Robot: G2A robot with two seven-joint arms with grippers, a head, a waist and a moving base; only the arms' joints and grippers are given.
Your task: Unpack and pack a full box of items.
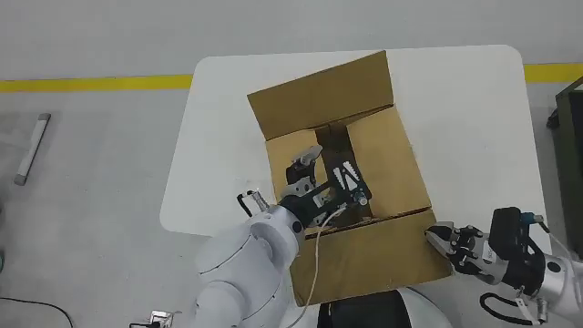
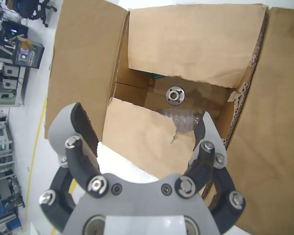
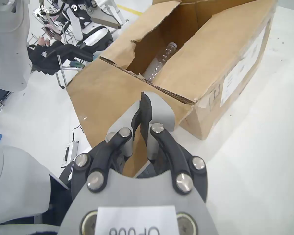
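Over the open box (image 1: 375, 157), the left gripper (image 2: 140, 113) hangs with fingers spread wide, holding nothing. Inside the box below it lie a clear bottle (image 3: 161, 58) and a round metal flange (image 2: 175, 95). At the box's outer flap (image 3: 100, 94), the right gripper (image 3: 144, 101) has its pads pressed together; I cannot tell whether they pinch cardboard. The box stands on a white table (image 1: 474, 100).

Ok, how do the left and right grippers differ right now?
The left gripper is wide open; the right gripper is shut at the flap nearest the robot. The left hangs above the opening of the box; the right sits at the box's outer edge. Both have the same two-finger build.
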